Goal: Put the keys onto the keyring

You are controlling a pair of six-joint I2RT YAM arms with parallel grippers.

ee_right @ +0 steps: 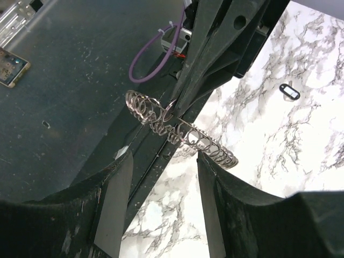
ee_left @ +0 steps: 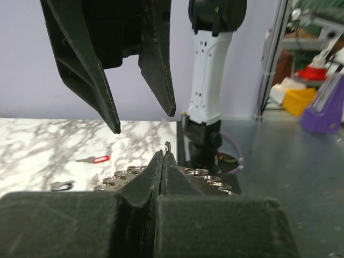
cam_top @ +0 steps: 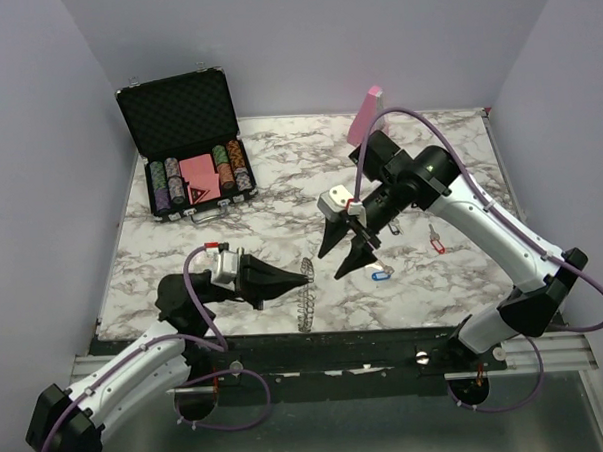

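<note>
— Where is the keyring [cam_top: 306,304]?
— Held in the air above the worktop's [cam_top: 231,219] front rim. The left gripper [cam_top: 306,276] is closed tight on one loop, which only the wrist views make out.
— And the right gripper [cam_top: 332,267]?
— It hangs just above, jaws apart, empty. Overhead, a blue-tagged key [cam_top: 379,275] lies near the keyring, with a red-tagged key [cam_top: 437,245] farther right.

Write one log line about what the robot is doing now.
left gripper: shut on keyring | right gripper: open, empty, near keyring | blue key, red key: loose on table
</note>
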